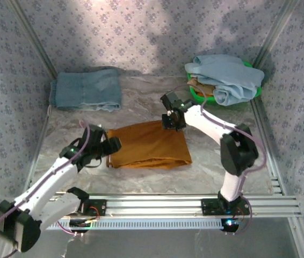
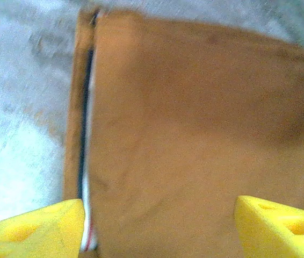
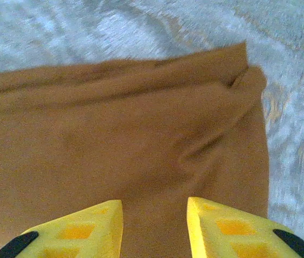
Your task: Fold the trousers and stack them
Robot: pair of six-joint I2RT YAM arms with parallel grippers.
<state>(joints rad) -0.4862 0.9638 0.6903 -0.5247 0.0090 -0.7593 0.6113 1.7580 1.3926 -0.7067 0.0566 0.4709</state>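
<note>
- The left gripper (image 2: pixel 160 200) stands open. Its yellow fingers are spread wide and nothing is pinched between them.
- It hovers over the left edge of the trousers (image 1: pixel 149 144).
- The right gripper (image 3: pixel 152 200) is also open, with a narrower gap. Cloth lies beneath it but none is caught in the jaws. It sits over the far right part of the same garment.
- The trousers lie in the middle of the desk (image 1: pixel 141 99), folded into a roughly rectangular rust-orange packet between the two arms.
- At the left edge the layers do not line up. A lower strip sticks out past the top layer, with a dark gap and a sliver of pale lining between them.
- Near the right corner a raised crease runs diagonally through the cloth.
- A folded grey-blue denim pair (image 1: pixel 86 90) lies at the far left of the desk, well apart.
- A pale blue garment (image 1: pixel 227 75) is heaped in a green basket (image 1: pixel 196 95) at the far right.
- Likely risk: if the left gripper closes on the top layer alone, lifting would peel the fold open, because the edges are offset.
- Likely risk: a pinch on the crease at the right would bunch the fabric and leave the packet lopsided.
- Uneven lifting by the two arms could let the middle sag and the layers slide apart on the way to a stack.
</note>
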